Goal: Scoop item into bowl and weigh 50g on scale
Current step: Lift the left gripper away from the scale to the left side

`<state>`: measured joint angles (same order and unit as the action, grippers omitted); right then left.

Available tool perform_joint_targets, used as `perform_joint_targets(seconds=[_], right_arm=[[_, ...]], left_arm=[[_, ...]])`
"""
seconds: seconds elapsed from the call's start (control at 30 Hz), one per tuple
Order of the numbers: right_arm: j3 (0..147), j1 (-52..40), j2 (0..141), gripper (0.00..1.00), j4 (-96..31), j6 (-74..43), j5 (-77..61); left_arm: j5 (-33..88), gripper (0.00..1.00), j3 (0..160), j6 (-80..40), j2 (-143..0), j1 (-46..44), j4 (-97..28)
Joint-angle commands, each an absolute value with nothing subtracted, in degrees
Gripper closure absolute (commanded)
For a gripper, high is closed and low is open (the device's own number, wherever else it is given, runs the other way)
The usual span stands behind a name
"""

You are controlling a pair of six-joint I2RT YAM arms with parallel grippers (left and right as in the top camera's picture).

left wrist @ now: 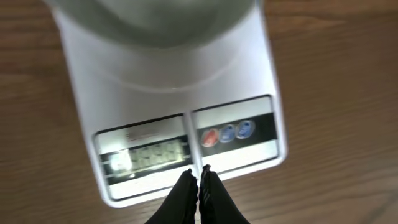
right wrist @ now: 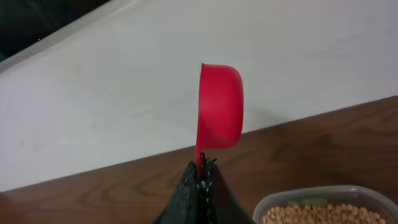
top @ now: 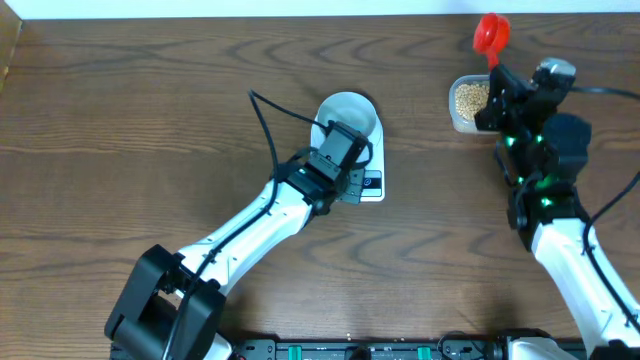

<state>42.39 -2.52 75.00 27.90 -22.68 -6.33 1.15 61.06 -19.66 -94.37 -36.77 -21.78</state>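
On the near side of the scale (left wrist: 161, 102), two white-and-black arms rise from the table's front edge, one to the scale's left and one well off to its right. The left gripper (left wrist: 199, 177) hangs over the scale's front strip, its two fingers pressed together with nothing between them; I cannot tell whether the tips touch the scale. Just beyond those tips the scale shows one grey display (left wrist: 146, 155) and three small buttons (left wrist: 227, 132), one red and two blue. One white bowl (top: 350, 112) sits on the back half of the scale. Farther back and well to the right of the scale stands one clear tub (top: 465, 124), with the beans (top: 470, 97) lying inside it, too many to count. The right gripper (right wrist: 202, 169) is over that tub, clamped tight on the handle of one red scoop (right wrist: 221, 106), which stands on edge with its cup past the tub's far side. All of it rests on one dark brown wood-grain table (top: 120, 120). Beyond the table's far edge, behind the scale, runs a plain white surface (right wrist: 124, 81).
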Motion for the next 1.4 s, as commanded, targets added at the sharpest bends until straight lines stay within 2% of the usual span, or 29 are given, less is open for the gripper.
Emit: perform_joint_targets(seconds=[0.0,0.3,0.53,0.57,0.67,0.7,0.73,0.77,1.1,1.2,1.37], right_arm=[[48.9,-2.3,79.0,0.99,24.3,-23.6,-4.7],[58.0,-2.3,84.1,0.99,10.9,-20.8,-7.3],[59.0,-2.3,84.3,0.99,4.6,-20.5,-7.3],[59.0,-2.3,84.4,0.99,2.8,-20.4,-7.3],[59.0,-2.3,84.4,0.99,-1.3,-18.5,-7.3],[59.0,-2.3,84.3,0.99,-2.2,-17.9,-7.3],[59.0,-2.3,84.3,0.99,-3.6,-17.0,-7.5],[59.0,-2.3,84.3,0.99,-4.2,-16.3,-7.7],[59.0,-2.3,84.8,0.99,-2.4,-10.7,-7.6],[59.0,-2.3,85.1,0.99,-1.0,-9.5,-7.6],[59.0,-2.3,86.6,0.99,-0.6,-9.0,-7.6]], left_arm=[[0.6,0.93,61.0,-20.0,-92.9,-32.9,-24.3],[0.6,0.92,61.0,-20.0,-89.8,-25.0,-25.5],[0.1,0.83,61.0,-20.0,-88.9,-20.1,-25.1],[-0.6,0.77,61.0,-20.0,-88.9,-19.6,-24.8],[-3.8,0.46,61.0,-20.0,-88.9,-18.2,-24.1],[-3.7,0.41,61.0,-20.0,-88.9,-17.9,-23.8],[-3.7,0.16,61.0,-20.0,-88.9,-17.5,-23.3],[-3.7,0.02,61.0,-20.0,-88.9,-17.5,-23.1],[-3.2,0.02,61.0,-18.0,-88.9,-17.2,-22.2],[6.8,0.02,61.2,-0.1,-88.6,-16.4,-23.1],[16.3,0.02,65.5,16.5,-86.0,-13.3,-32.9]])
